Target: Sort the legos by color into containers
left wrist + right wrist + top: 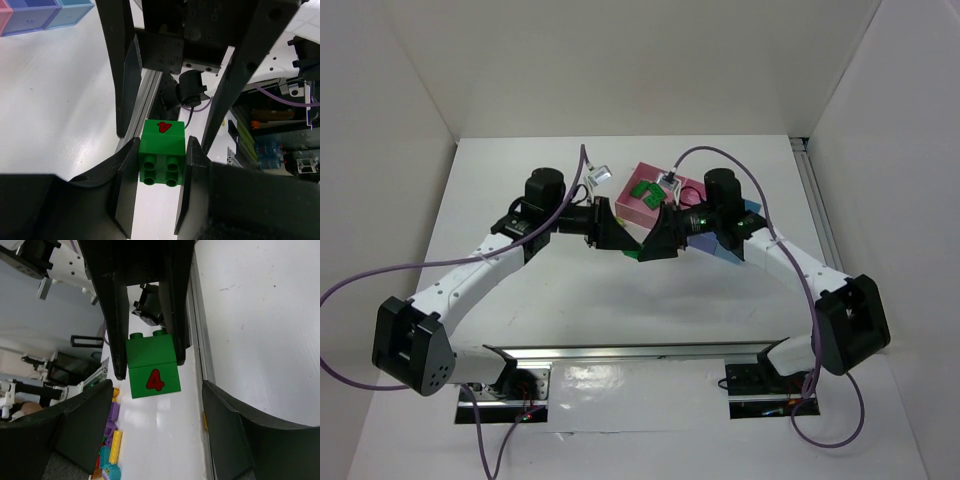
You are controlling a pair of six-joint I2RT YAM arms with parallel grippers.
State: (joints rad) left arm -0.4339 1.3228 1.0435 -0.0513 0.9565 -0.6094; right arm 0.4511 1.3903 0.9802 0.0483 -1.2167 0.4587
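From above, the left gripper [620,240] and right gripper [656,245] meet tip to tip at mid-desk, just in front of the pink container [638,208], which holds green legos [645,188].

Left wrist: the left gripper [161,155] pinches a green brick [161,150], its studs toward the camera and a red mark on a side face.

Right wrist: the right gripper [157,385] stands wide, its fingers clear of the green brick [152,372], which carries a red "4".

The left arm [470,272] and right arm [798,262] share white rounded links and blocky black joint housings. A purple cable [584,160] loops off each. The black left hand [161,165] has broad, curved matte fingers [125,180].
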